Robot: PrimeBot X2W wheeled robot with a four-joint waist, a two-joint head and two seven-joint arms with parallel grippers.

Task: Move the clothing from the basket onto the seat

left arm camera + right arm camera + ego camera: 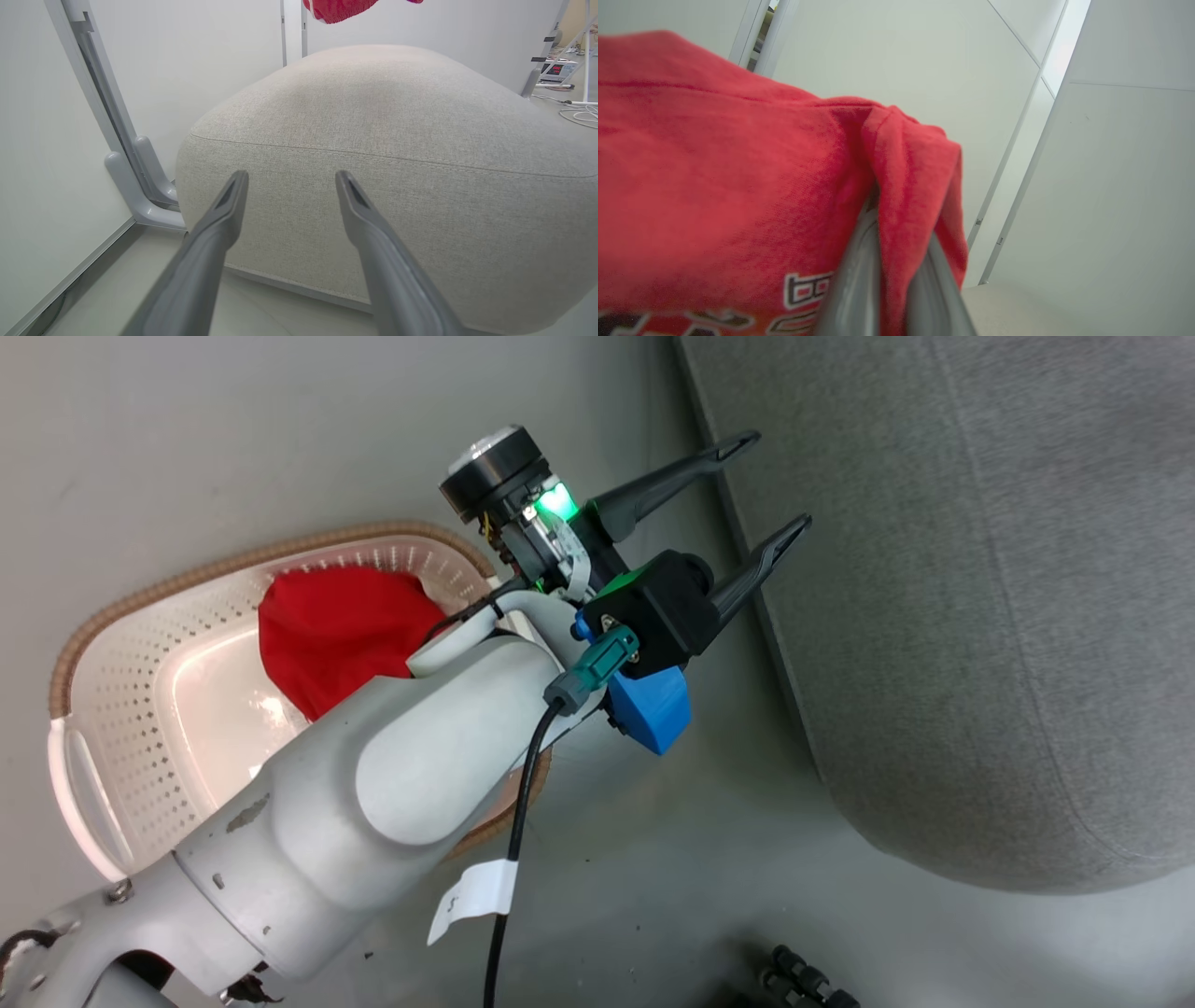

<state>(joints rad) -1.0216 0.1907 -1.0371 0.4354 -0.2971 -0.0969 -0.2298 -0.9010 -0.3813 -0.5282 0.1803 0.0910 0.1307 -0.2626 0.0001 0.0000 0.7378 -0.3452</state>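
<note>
We begin at the basket (121, 728), which sits on the floor (653, 859) behind our left jaws, partly under that forearm (392, 784). A red garment (336, 625) lies bunched in the end of the basket nearest those jaws. Our left jaws stand wide and hold nothing, their tips just short of the seat (980, 616). In the left wrist view the seat's stitched seam (373, 161) runs just beyond the two tips, and a bit of red cloth (336, 9) hangs far beyond them, above the seat. Our right jaws are pinched narrow on a red shirt (738, 186) with block lettering (803, 291). A fold of it is caught between the fingers (859, 280) and the rest drapes to their left. White wall panels (1111, 186) stand beyond them.
</note>
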